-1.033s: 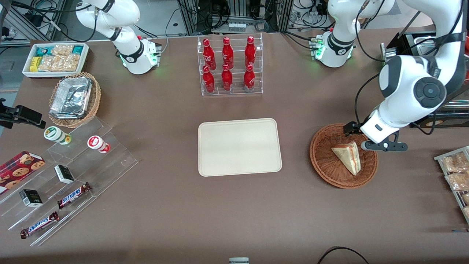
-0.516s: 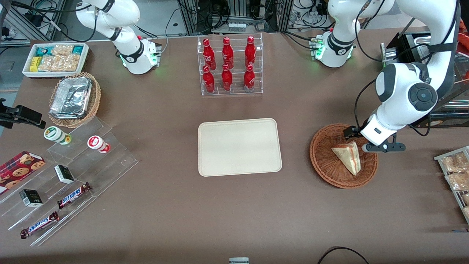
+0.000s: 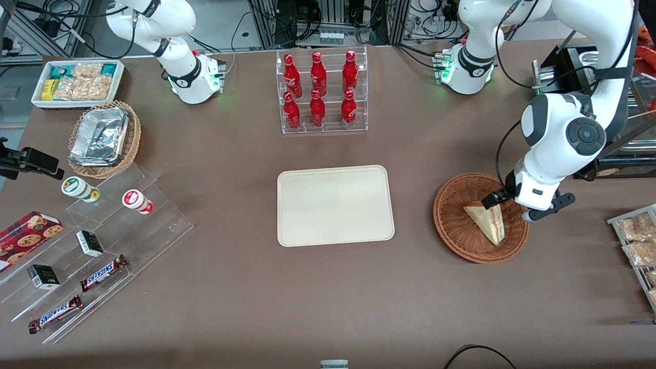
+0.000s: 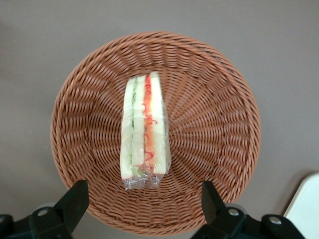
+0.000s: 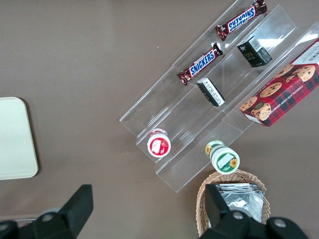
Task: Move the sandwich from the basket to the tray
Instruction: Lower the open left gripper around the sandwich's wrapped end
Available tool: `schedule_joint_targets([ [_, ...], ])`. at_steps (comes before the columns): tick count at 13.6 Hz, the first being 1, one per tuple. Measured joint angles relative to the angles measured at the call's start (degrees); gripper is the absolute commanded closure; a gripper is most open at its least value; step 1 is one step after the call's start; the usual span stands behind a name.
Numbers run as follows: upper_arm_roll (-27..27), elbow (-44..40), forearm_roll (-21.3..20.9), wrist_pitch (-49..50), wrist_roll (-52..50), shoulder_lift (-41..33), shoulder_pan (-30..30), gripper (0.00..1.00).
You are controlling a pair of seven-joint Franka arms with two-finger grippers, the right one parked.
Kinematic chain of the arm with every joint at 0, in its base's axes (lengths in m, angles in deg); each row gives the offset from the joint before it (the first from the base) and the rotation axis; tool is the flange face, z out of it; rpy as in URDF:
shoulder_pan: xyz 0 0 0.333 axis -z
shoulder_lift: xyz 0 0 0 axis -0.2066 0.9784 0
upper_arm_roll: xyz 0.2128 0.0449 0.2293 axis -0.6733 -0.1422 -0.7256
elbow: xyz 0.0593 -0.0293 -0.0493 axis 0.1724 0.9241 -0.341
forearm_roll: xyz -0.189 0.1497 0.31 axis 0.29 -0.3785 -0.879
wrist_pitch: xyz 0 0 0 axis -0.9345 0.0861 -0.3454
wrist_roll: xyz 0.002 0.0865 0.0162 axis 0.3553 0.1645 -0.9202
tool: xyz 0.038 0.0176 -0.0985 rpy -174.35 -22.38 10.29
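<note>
The sandwich (image 3: 488,223) lies in the round reddish-brown basket (image 3: 451,221), a pale wedge in clear wrap with red, orange and green layers (image 4: 143,133). My left gripper (image 3: 511,206) hangs well above the basket's edge farthest from the front camera, over the sandwich's wide end. Its fingers (image 4: 75,203) stand wide open, both still high above the sandwich, and hold nothing. The gripper (image 4: 143,205) is above the woven rim (image 4: 239,99). The cream tray (image 3: 335,205) lies flat at the table's middle, beside the basket toward the parked arm's end. One corner of the tray (image 4: 306,209) shows in the left wrist view.
A clear rack of red bottles (image 3: 320,92) stands farther from the front camera than the tray. Snack packets (image 3: 638,241) lie at the working arm's end. Toward the parked arm's end are a tan basket with foil containers (image 3: 105,138), a white bin (image 3: 77,82) and acrylic steps with candy bars (image 3: 97,241).
The wrist has turned and the gripper has settled closer over the sandwich's wide end. The sandwich and basket have not moved.
</note>
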Motion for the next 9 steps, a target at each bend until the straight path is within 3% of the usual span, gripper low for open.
schedule_joint_targets([
  [3, 0.1, 0.0, 0.0, -0.2, -5.6, 1.9, 0.0, 0.00],
  [9, 0.0, -1.2, 0.0, -0.6, -6.9, 4.7, 0.0, 0.00],
])
